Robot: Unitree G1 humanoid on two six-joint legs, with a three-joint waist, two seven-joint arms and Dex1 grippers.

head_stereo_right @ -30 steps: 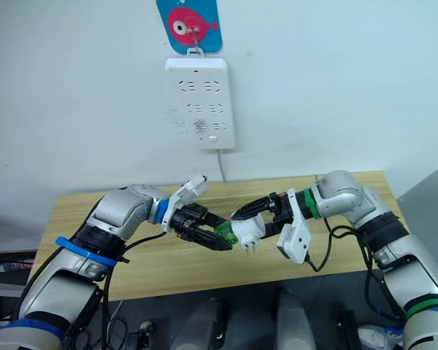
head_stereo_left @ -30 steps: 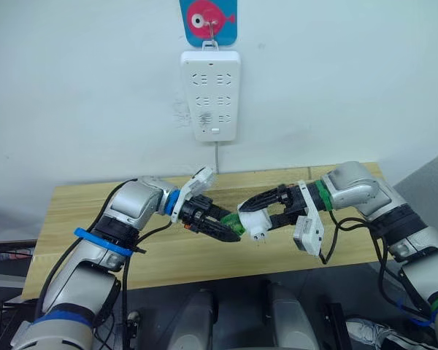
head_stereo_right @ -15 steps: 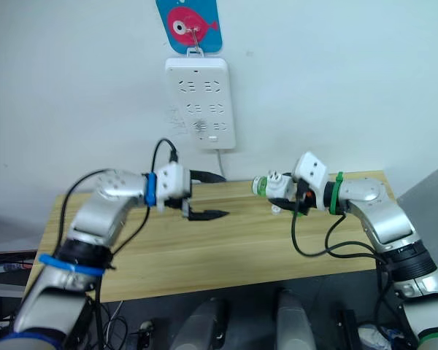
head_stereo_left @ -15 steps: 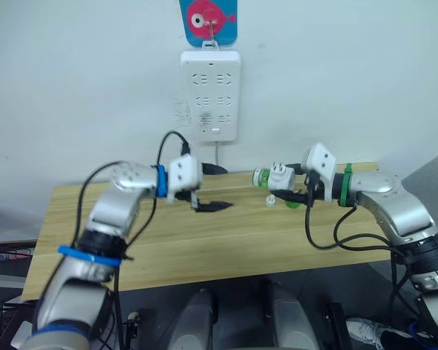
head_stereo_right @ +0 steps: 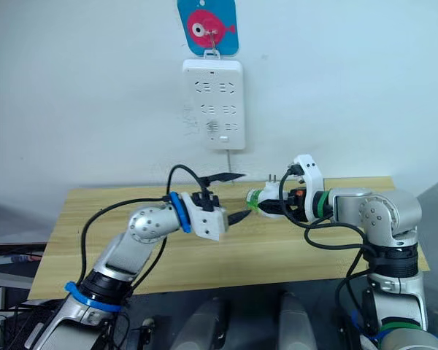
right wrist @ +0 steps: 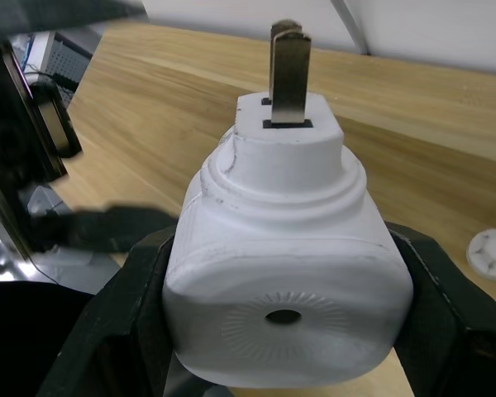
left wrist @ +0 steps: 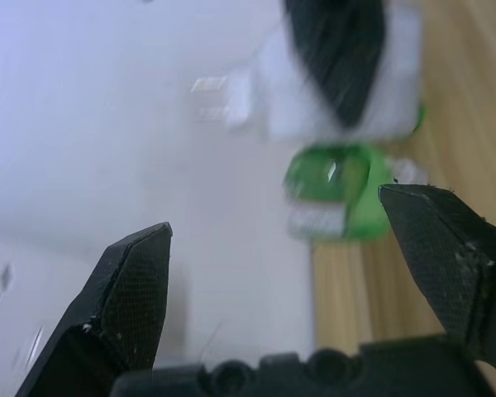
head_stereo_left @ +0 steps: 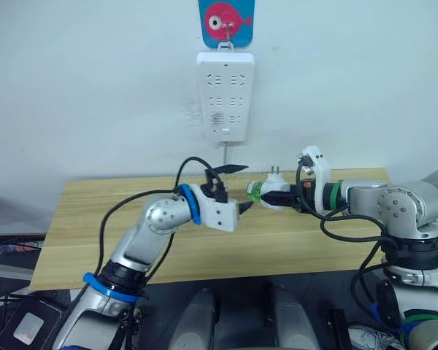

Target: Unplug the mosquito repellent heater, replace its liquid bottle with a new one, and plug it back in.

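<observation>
The heater (head_stereo_left: 274,197) is unplugged, gripped by the right fingers (head_stereo_left: 283,197) above the worktop (head_stereo_left: 95,226) with a green bottle (head_stereo_left: 255,192) attached, left fingers (head_stereo_left: 237,188) spread open beside it; replugging remains.

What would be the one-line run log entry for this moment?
right gripper: shut on mosquito repellent heater, prongs up | green bottle: attached | left gripper: open, facing bottle | power strip: on wall

We see a plain white wall (head_stereo_left: 95,87) behind a light wooden tabletop (head_stereo_left: 80,219); at twelve o'clock, a white power strip (head_stereo_left: 225,95) hangs.
</observation>
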